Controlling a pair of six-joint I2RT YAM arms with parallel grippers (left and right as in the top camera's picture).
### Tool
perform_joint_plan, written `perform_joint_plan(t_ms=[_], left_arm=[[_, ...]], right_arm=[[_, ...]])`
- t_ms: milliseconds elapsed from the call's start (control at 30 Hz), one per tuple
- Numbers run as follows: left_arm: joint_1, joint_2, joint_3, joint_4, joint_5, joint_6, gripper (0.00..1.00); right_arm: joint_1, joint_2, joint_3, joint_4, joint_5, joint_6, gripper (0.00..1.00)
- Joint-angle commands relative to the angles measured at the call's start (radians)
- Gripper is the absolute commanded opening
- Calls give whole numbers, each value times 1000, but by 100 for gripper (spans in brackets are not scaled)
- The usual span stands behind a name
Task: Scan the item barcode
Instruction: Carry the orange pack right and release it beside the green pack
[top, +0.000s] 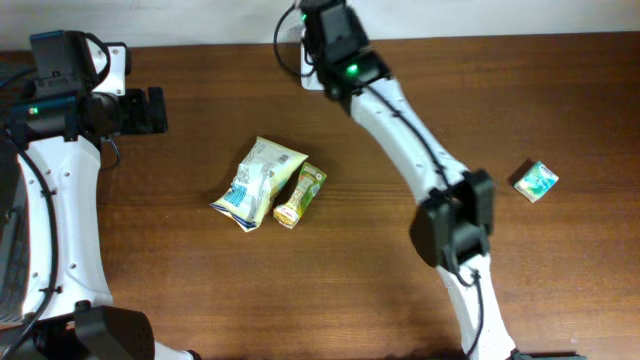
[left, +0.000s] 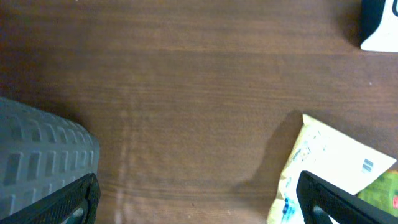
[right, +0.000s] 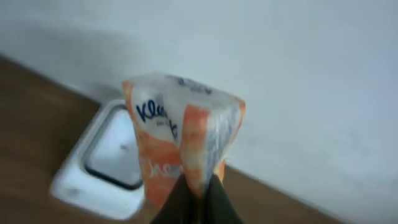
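The right claw (right: 196, 199) is clamping shut on the lower edge of the tissue pack (right: 180, 134), an orange-and-white plastic pack with blue lettering. It is holding the pack upright just beside the scanner (right: 106, 158). The scanner is a white box with a pale, dark-rimmed window, sitting at the far edge of the wooden surface (top: 350, 290) against a pale wall. In the right wrist view the pack is overlapping the scanner's right side; whether the two are touching cannot be told.

The left claw (top: 155, 110) is hovering well to the left of the scanner with its jaws standing wide apart and nothing between them.

A yellow-and-white snack bag (top: 258, 180) is lying flat on the robot's side of the scanner, some way off from it. A slim green-and-yellow packet (top: 301, 194) is lying just beside the bag, also on the near side of the scanner. A small green packet (top: 536, 181) is lying well apart to the scanner's right, beyond the right arm.
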Motion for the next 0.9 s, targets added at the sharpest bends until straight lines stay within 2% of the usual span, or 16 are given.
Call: perform_joint_plan(t_ms=[0, 67, 400, 533, 600, 733, 867], left_arm=[[5, 8, 3, 0, 11, 16, 99], [5, 8, 3, 0, 11, 16, 99], [5, 8, 3, 0, 11, 16, 99], [5, 8, 3, 0, 11, 16, 99], [5, 8, 3, 0, 11, 16, 99], [4, 8, 3, 0, 11, 16, 99], [4, 8, 3, 0, 11, 16, 99]], right_arm=[[-8, 118, 5, 114, 93, -354, 4], [-13, 164, 3, 137, 96, -400, 4], [-4, 151, 2, 141, 111, -398, 4], [-1, 8, 2, 60, 100, -229, 4], [-6, -98, 2, -69, 62, -155, 4], [-32, -331, 2, -464, 12, 90, 4], [-145, -474, 2, -898, 12, 539, 4]])
